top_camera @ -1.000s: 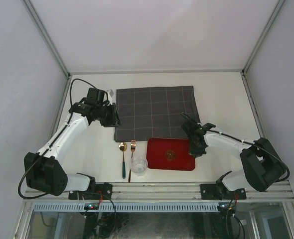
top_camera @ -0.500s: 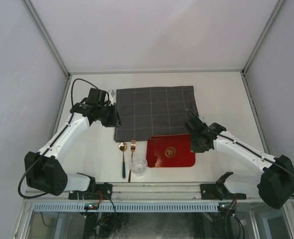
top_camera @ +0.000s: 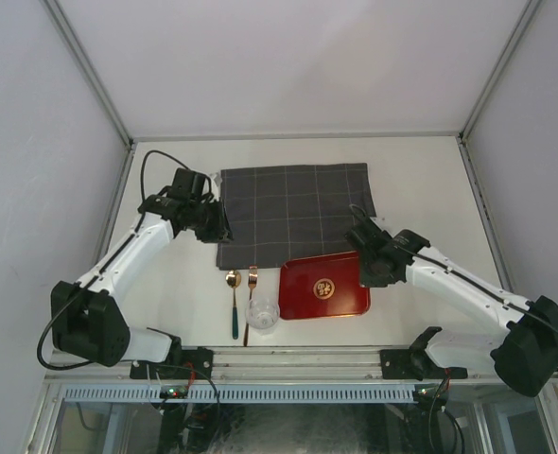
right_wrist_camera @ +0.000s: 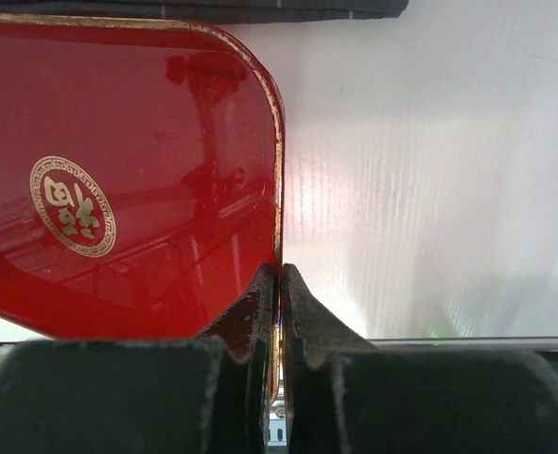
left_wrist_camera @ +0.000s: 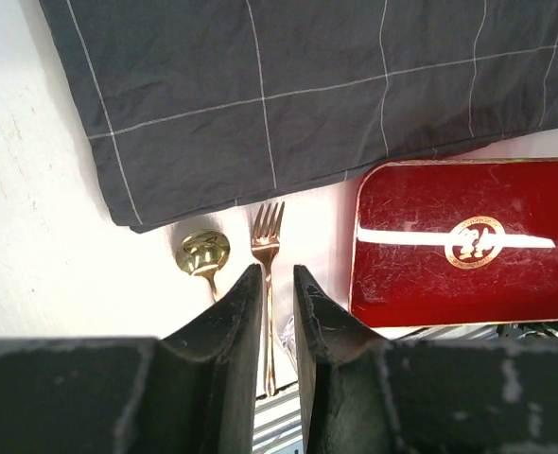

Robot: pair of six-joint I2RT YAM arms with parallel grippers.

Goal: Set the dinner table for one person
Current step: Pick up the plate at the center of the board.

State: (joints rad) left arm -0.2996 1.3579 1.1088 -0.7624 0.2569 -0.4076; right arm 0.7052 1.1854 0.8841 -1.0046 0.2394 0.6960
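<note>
A: L side?
B: Left gripper (left_wrist_camera: 277, 274) hangs over checked cloth (top_camera: 293, 213)'s left edge, jaws slightly apart, nothing btwn.
A: Mid?
B: Spoon (top_camera: 234, 303), fork (top_camera: 252, 284), glass (top_camera: 263, 313) together on dinner table (top_camera: 421, 180), near side of cloth.
A: R?
B: Right gripper (right_wrist_camera: 280, 270) clamped on red tray (top_camera: 322, 288)'s right rim; tray just beside cloth.

The off-white rectangular bench (top_camera: 421, 180) carries a dark grey checked cloth (top_camera: 293, 213) and, nearer the front, a glossy red rectangular tray (top_camera: 322, 288), a gold spoon (top_camera: 234, 303), a copper fork (top_camera: 252, 284) and a small clear glass (top_camera: 263, 313).
</note>
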